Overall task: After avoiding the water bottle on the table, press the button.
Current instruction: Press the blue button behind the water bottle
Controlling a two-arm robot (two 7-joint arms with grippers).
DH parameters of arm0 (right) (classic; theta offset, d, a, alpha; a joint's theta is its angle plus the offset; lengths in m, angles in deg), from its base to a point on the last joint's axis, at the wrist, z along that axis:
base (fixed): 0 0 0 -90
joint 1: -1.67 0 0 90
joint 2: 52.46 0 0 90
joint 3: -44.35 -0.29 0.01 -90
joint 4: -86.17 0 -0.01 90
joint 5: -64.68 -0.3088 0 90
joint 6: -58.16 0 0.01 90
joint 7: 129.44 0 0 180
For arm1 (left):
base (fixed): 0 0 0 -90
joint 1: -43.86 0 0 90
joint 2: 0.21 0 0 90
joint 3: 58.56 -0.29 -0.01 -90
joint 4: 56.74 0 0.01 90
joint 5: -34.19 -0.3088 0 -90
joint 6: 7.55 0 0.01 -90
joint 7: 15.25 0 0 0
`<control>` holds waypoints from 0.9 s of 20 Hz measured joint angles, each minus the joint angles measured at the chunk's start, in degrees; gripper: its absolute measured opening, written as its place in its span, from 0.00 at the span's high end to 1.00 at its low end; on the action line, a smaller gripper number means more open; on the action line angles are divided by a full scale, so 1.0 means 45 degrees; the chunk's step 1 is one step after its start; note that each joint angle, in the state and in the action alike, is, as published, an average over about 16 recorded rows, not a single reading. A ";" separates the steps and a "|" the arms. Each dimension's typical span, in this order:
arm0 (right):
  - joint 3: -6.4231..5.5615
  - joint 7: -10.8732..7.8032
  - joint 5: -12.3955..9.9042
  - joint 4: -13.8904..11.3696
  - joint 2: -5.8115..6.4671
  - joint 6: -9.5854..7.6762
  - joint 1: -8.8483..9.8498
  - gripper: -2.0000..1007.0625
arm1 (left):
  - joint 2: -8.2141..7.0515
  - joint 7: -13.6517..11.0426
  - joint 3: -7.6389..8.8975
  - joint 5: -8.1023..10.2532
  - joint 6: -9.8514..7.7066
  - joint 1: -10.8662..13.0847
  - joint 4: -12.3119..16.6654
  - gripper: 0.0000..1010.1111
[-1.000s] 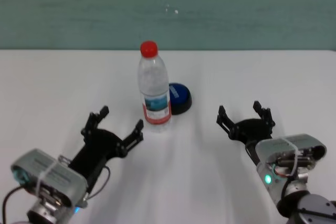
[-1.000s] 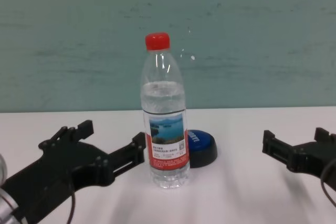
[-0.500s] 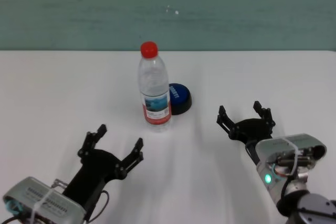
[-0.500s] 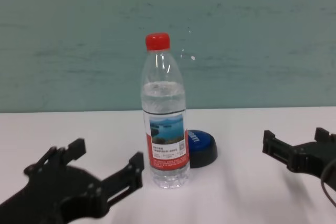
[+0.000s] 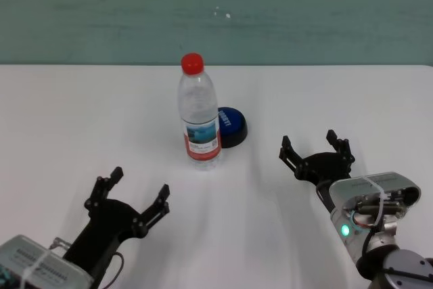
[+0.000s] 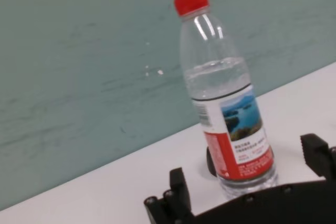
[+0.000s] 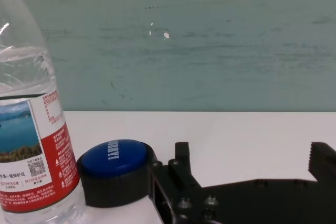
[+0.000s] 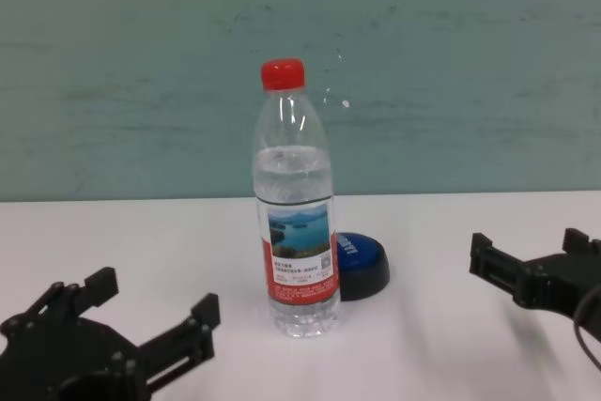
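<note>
The water bottle (image 5: 199, 123) stands upright mid-table, clear with a red cap and a lake label. Right behind it, on its right side, sits the low blue button (image 5: 231, 125) on its black base. My left gripper (image 5: 139, 184) is open and empty, near the front edge, well short of the bottle and to its left. Open and empty too, my right gripper (image 5: 309, 141) hovers to the right of the button. In the right wrist view the button (image 7: 116, 158) lies just beyond that gripper (image 7: 252, 153), with the bottle (image 7: 29, 129) beside it.
The white table (image 5: 81, 113) stretches wide on both sides of the bottle. A teal wall (image 5: 304, 11) runs along its far edge. Nothing else stands on the tabletop.
My left gripper has drawn back from beside the bottle toward the table's near edge, staying open. The right gripper, the bottle and the button have not moved.
</note>
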 joint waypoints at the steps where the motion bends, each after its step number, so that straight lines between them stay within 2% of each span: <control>1: 0.0000 0.0000 0.0000 0.0000 0.0000 0.0000 0.0000 0.00 | 0.0016 0.0005 0.0047 0.0026 0.0009 -0.0010 -0.0042 0.01; 11: 0.0000 0.0000 0.0000 0.0000 0.0000 0.0000 0.0000 0.00 | 0.0358 0.0256 0.0344 0.0157 -0.0069 -0.0202 -0.0386 0.01; 18: 0.0000 0.0000 0.0000 0.0000 0.0000 0.0000 0.0000 0.00 | 0.0415 0.0341 0.0395 0.0130 -0.0153 -0.0203 -0.0378 0.01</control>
